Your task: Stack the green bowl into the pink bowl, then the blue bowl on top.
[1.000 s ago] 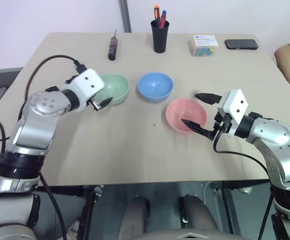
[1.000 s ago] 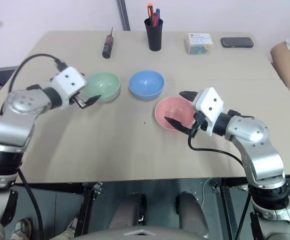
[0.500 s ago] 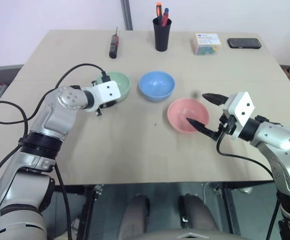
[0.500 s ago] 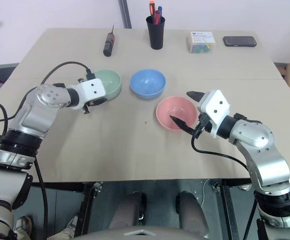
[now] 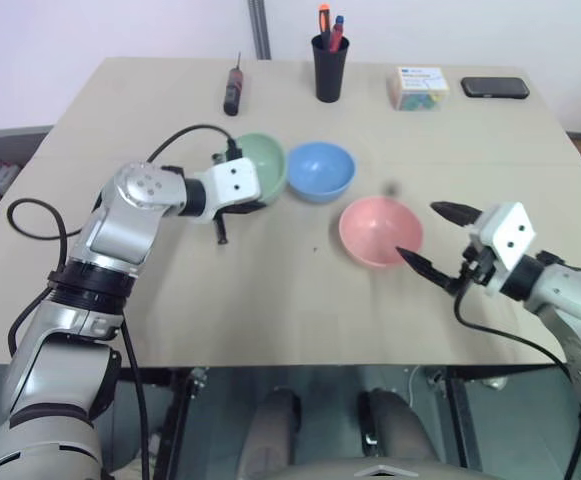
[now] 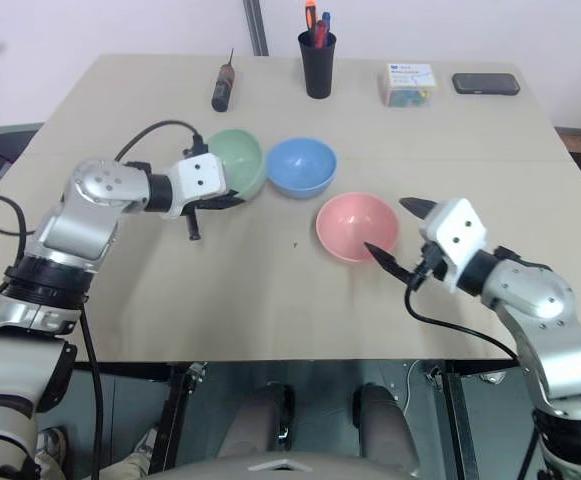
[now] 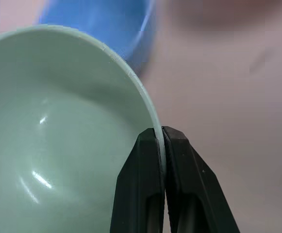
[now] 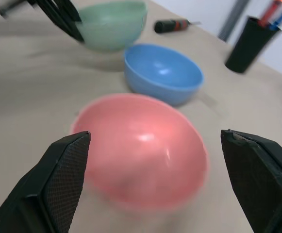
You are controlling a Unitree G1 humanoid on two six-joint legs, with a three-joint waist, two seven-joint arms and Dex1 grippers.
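Left gripper (image 7: 161, 138): we are seeing its two black fingers pinched tight on the rim of the green bowl (image 6: 238, 164), one finger inside the wall and one outside, on the side of the bowl nearest the robot.
Green bowl: we are finding it at the left of the row on the table (image 5: 270, 310), tipped up in the grip, with its far edge just beside the blue bowl (image 5: 320, 170); whether the two are touching we cannot tell.
Blue bowl: we are seeing it sitting upright between the green bowl and the pink bowl (image 5: 380, 230), a little farther back on the table than the pink one.
Pink bowl: we are finding it upright and empty, right of centre, apart from the blue bowl.
Right gripper (image 5: 438, 240): we are seeing its fingers spread wide and holding nothing, hovering just to the right of the pink bowl and pointing toward it.
Back of the table: we are noting a black pen cup (image 5: 329, 65), a screwdriver (image 5: 233, 90), a small box (image 5: 418, 86) and a phone (image 5: 494, 87), all well apart from the bowls.
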